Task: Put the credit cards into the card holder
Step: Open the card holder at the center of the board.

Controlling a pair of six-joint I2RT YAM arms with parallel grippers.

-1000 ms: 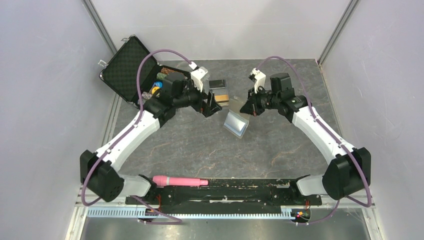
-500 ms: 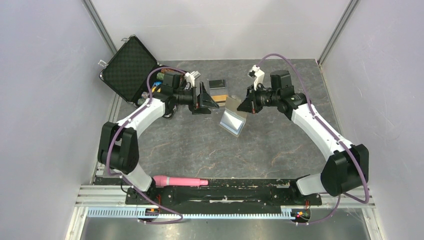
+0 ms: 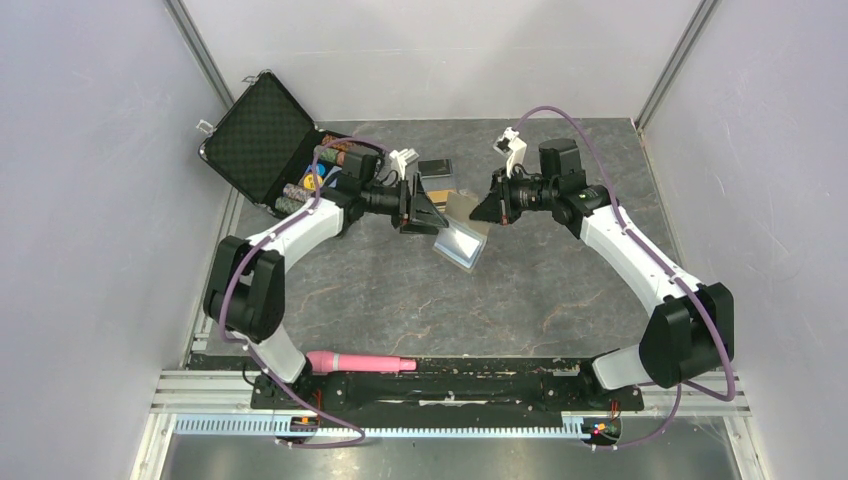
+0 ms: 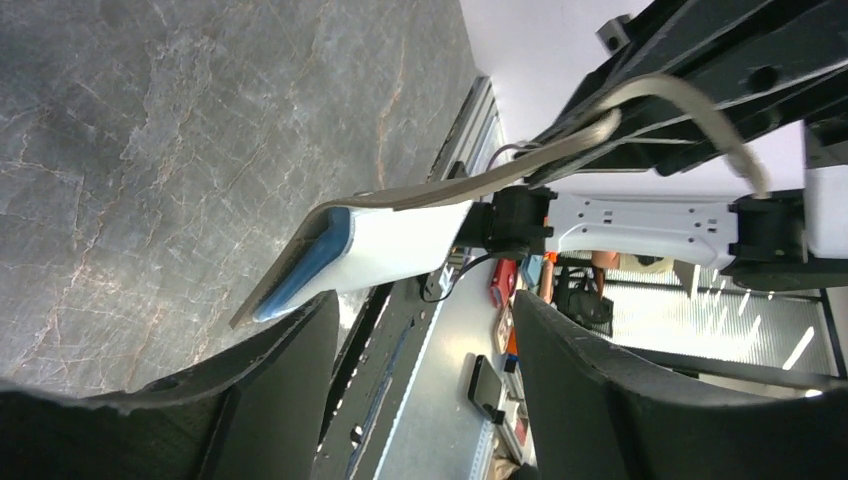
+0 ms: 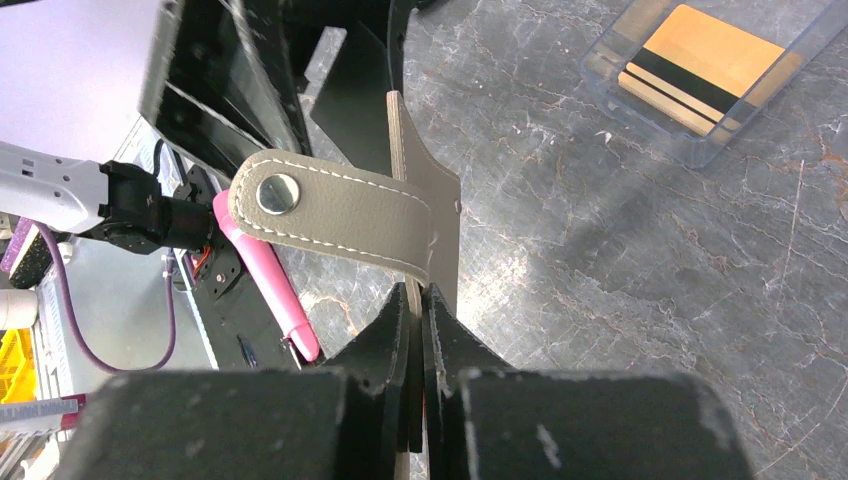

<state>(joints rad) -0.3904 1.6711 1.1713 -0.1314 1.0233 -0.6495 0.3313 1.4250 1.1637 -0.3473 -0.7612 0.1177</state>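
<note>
**Right claw** (image 5: 420, 295): jaws together, clamped on the edge of one leaf of the flat taupe folding card holder (image 5: 440, 200), which is light blue inside. The leaf rises straight out of the jaws. Its stitched closing tab (image 5: 330, 205), with a metal snap, hangs loose to one side.

**Left claw** (image 4: 420, 320): jaws apart. The holder's other leaf, blue lining showing, sits just ahead of the gap between the fingertips. I cannot tell whether either finger touches it, and I see no grip.

**Further out:** the holder is up off the grey marbled table (image 3: 560, 290), carried between the two claws. The orange-gold and black credit cards (image 5: 700, 65) lie in a clear plastic tray on the table beyond the right claw, apart from the holder. None is in it.

**Step in hand**, as I judge it: spreading the holder open, with no card loaded yet.

**Next move:** I close the left claw squarely on the free leaf without dragging the holder from the right claw. Then I part the leaves enough to expose a pocket.
</note>
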